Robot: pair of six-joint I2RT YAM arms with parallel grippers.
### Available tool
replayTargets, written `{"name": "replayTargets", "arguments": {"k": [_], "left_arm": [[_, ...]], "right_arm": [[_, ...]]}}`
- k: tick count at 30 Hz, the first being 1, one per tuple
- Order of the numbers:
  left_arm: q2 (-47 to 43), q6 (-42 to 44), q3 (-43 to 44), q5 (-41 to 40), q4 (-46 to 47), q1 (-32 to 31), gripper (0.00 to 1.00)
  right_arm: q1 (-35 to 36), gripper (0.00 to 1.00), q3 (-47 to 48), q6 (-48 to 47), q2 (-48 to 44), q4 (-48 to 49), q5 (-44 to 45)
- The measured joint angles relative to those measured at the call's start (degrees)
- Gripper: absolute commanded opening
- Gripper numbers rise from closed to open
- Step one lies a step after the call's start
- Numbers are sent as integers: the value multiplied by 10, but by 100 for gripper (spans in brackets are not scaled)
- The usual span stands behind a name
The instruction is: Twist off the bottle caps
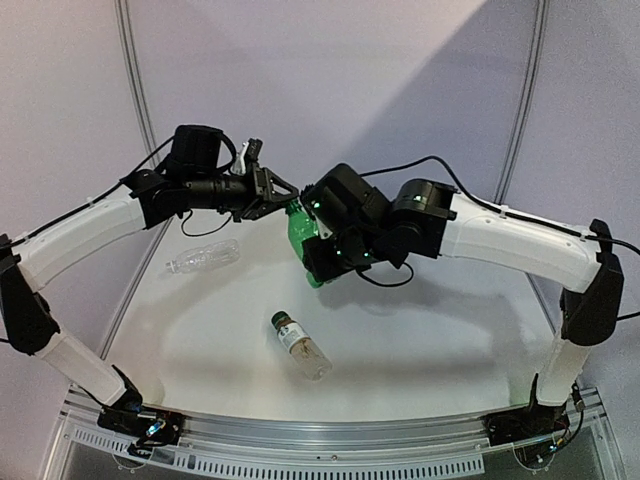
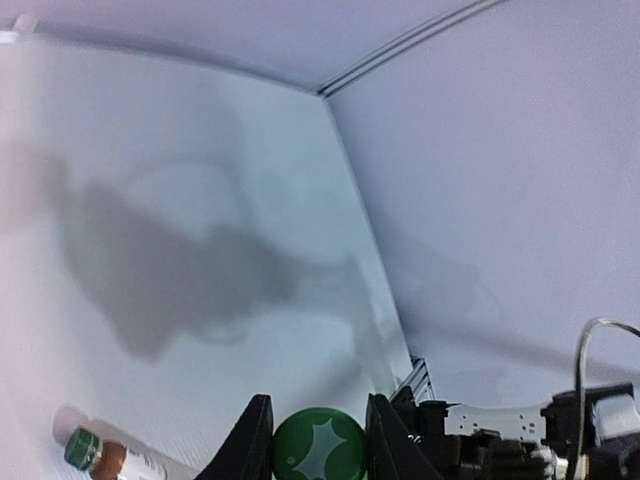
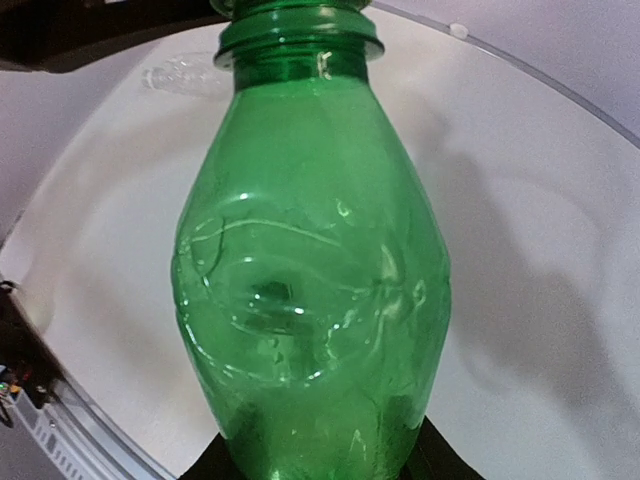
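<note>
Top external: green bottle (image 1: 299,243) held above tabletop (image 1: 430,330), right jaws clamped on its base. Left wrist: left jaws pinching green cap (image 2: 319,447). Ribbed bottle (image 1: 203,256), labelled bottle (image 1: 299,346) lying on tabletop, apart.

top view looks down from behind; the green bottle (image 1: 297,232) crowds the right wrist view.

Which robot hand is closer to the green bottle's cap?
Left. The left gripper has its fingers on both sides of the green cap. The right gripper holds the green bottle lower down its body.
</note>
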Motion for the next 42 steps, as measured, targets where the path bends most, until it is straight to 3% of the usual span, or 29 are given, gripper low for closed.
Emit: {"name": "replayTargets", "arguments": {"k": [5,10,16,17,24,31,37,42], "left_arm": [[33,-30,20,-14,-37,-14,16],[21,-32,1,-4,-27,-17,35],[-35,-15,-64,11,3,-19,96],[-50,-10,-75,13,9,-18,99],[-144,29,-134,23,61,-5,99],[-226,79,-209,73,122,33,99],[-237,95,-235,134,182,48,99],[-219,91,-247,230,261,49,96]], "right_arm": [[4,0,0,0,10,-45,28],[8,0,-53,-7,-16,-5,24],[-2,0,-166,8,-100,35,7],[-5,0,-177,12,-114,37,6],[-10,0,-232,31,-189,83,-26],[-10,0,-322,34,-252,185,-122],[-10,0,-341,35,-273,243,-169],[-10,0,-341,31,-273,296,-221]]}}
